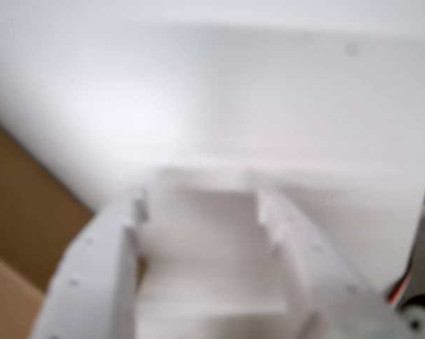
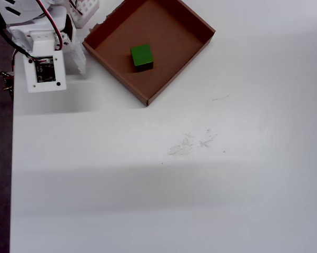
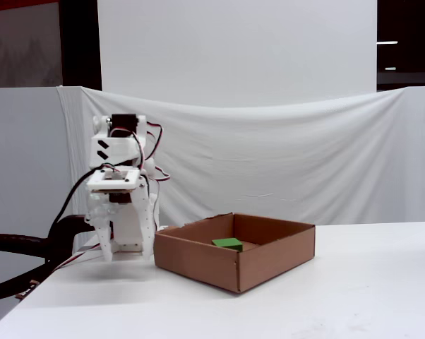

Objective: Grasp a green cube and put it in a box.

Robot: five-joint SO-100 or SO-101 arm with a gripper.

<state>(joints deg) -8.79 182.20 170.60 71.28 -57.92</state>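
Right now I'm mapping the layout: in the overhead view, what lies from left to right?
White robot arm → shallow brown cardboard box holding the small green cube → bare white table.

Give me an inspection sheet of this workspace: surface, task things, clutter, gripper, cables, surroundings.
Surface: white table, faint scuff marks near the middle.
Task things: green cube lies on the floor of the box, apart from its walls.
Clutter: nothing seen.
Gripper: gripper open and empty, lowered beside the box; wrist view blurred.
Cables: red, black and white wires looped on the arm; black cable trailing off the table's left edge in the fixed view.
Surroundings: white cloth backdrop, white panel above it.
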